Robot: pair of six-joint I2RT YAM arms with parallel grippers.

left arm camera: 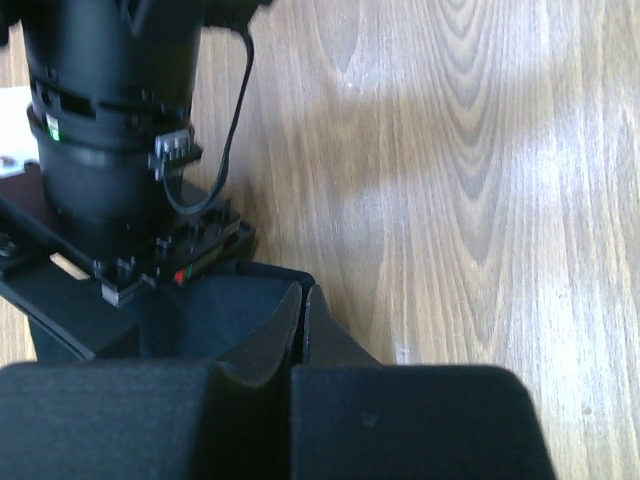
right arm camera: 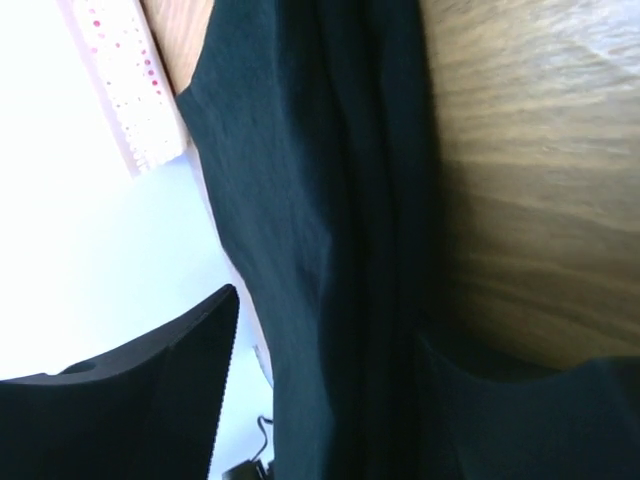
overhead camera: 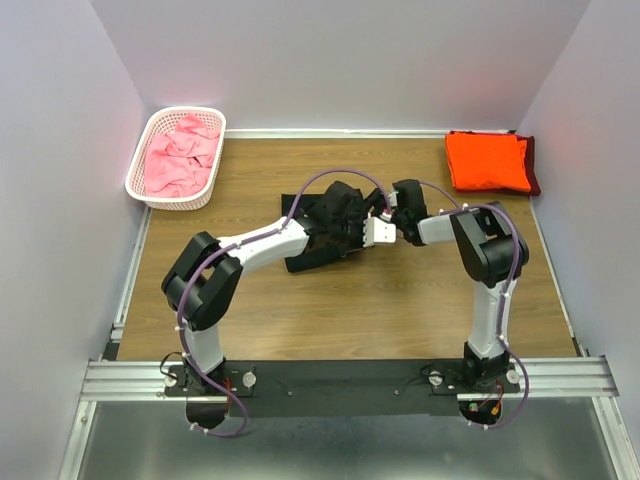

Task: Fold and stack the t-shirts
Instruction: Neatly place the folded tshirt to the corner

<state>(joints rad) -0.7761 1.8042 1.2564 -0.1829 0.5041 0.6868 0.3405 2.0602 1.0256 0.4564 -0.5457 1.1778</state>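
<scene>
Looking down from the top camera, you find the black t-shirt (overhead camera: 315, 255) lying partly folded in the middle of the tabletop (overhead camera: 350, 310), with both arms bent in over it. Your left gripper (left arm camera: 302, 300) has its jaws pressed together at the edge of the dark cloth; you cannot tell whether any fabric is pinched between them. Your right gripper (right arm camera: 330, 320) has its jaws wide apart, and folds of the black shirt run through the gap between them. In the far right corner, the orange t-shirt (overhead camera: 487, 160) lies folded flat on top of the maroon t-shirt (overhead camera: 533, 170), whose edge shows along its right side. In the far left corner, the pink t-shirts (overhead camera: 180, 158) lie heaped in the white basket (overhead camera: 140, 160).
</scene>
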